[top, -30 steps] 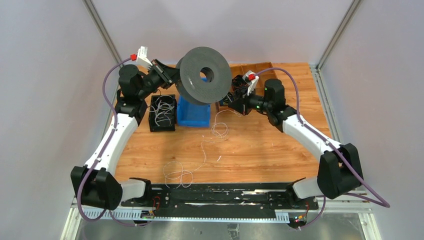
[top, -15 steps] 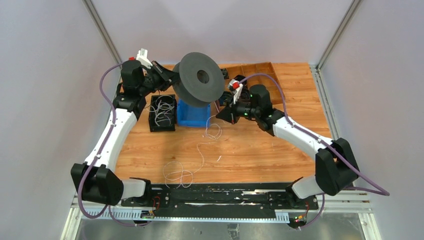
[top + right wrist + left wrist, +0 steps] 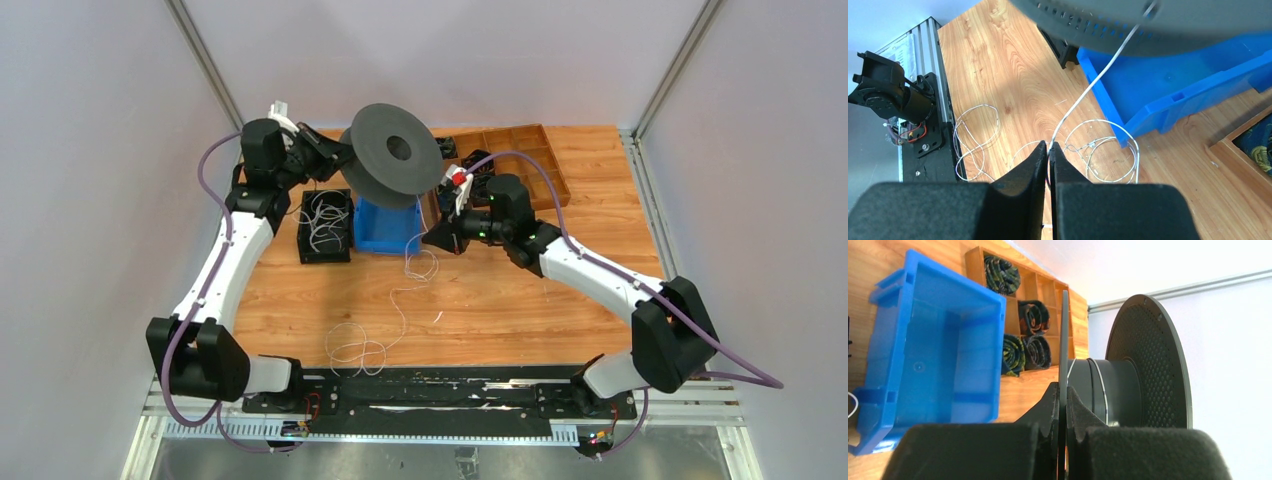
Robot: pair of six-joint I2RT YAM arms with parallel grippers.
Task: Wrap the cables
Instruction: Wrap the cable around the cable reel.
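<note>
A dark grey spool [image 3: 392, 165] hangs in the air above the blue bin. My left gripper [image 3: 1063, 390] is shut on the thin edge of its near flange [image 3: 1064, 335], and a few turns of whitish cable [image 3: 1103, 390] lie around the hub. My right gripper [image 3: 1049, 146] is shut on that cable [image 3: 1098, 80], which runs taut from my fingertips up to the spool. In the top view the right gripper [image 3: 432, 240] sits just right of the bin, below the spool. Loose loops of the cable [image 3: 358, 347] trail over the wooden table towards the near edge.
Under the spool stands a blue bin [image 3: 388, 228], with a black box [image 3: 326, 226] of tangled thin wires to its left. At the back right is a wooden compartment tray [image 3: 525, 160] holding dark coils. A black rail [image 3: 440, 390] runs along the near edge.
My right arm has swung left. The spool has shifted left and turned its face more upward. My right gripper has followed it leftward towards the blue bin, still pinching the cable.
</note>
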